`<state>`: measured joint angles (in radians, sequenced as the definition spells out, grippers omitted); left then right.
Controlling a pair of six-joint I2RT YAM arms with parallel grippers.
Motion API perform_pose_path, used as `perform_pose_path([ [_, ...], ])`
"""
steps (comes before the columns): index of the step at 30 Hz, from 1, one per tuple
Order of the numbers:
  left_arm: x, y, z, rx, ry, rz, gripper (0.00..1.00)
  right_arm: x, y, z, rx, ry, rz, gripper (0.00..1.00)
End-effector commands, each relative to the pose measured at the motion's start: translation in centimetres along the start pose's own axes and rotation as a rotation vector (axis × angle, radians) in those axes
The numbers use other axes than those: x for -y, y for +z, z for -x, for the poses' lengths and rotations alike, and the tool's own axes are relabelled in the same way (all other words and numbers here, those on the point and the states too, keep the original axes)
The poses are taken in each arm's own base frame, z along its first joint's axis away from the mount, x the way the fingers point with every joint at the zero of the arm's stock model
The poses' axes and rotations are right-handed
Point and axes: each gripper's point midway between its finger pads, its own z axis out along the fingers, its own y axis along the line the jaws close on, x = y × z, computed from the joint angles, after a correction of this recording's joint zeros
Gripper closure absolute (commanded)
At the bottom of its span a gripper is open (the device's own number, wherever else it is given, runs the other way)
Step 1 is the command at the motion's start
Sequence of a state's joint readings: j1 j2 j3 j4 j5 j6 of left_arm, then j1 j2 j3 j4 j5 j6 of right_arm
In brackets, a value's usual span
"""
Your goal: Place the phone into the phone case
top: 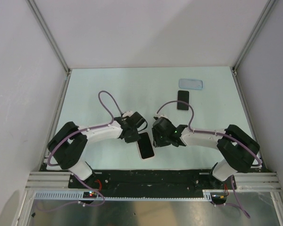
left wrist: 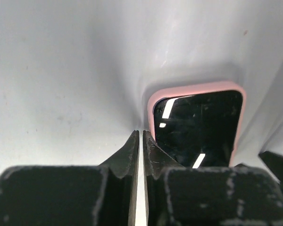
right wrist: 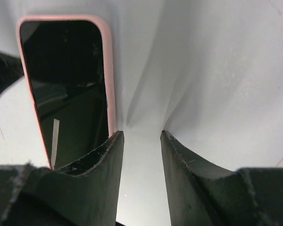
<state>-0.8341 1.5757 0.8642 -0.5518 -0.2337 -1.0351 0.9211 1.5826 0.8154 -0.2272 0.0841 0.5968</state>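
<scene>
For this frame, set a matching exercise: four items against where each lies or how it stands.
1. small glossy black rectangular phone
2. thin translucent light-blue rectangular phone case
3. pink-rimmed dark-faced slab
4. right tool

A. lowest in the top view
B. jaws apart, nothing between
C. highest in the top view
D. middle of the three flat things

Pairs: 1-D, 2-C, 3-A, 4-B

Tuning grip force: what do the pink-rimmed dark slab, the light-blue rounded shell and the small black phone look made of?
Pink-rimmed slab: glossy glass-like face, mirrors light strips; matte pink rim, probably silicone. Light-blue shell: looks translucent, likely soft plastic; too small to confirm. Black phone: dark flat face, finish unclear.
</scene>
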Motion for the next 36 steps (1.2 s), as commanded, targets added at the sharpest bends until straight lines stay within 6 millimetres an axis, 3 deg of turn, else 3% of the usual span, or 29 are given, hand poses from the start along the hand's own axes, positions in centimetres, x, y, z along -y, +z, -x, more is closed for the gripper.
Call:
perform_pose_path([
  [1, 1.9, -0.8, 2.8, 0.059, 0.042, -0.065, 0.90, 0.6, -1.1, -0.8, -0.007, 0.037, -0.008, 0.55],
  [9, -0.1, -2.4, 3.3, 0.076, -0.026, -0.101, 0.82, 1.1, -1.7, 3.2, 0.108, 0.119, 0.017, 0.45],
  [14, 0.9, -2.4, 3.6, 0.050, 0.008, -0.136, 0.76, 0.0, -1.8, 5.4, 0.148, 0.123, 0.040, 0.43],
  [25, 2.8, -1.1, 3.3, 0.004, 0.047, -0.170, 0.73, -2.0, 0.5, 5.9, 0.110, 0.091, 0.050, 0.43],
  [36, 2.0, 0.8, 3.0, -0.009, 0.063, -0.103, 0.76, -1.8, 1.9, 5.3, 0.081, 0.064, -0.024, 0.51],
])
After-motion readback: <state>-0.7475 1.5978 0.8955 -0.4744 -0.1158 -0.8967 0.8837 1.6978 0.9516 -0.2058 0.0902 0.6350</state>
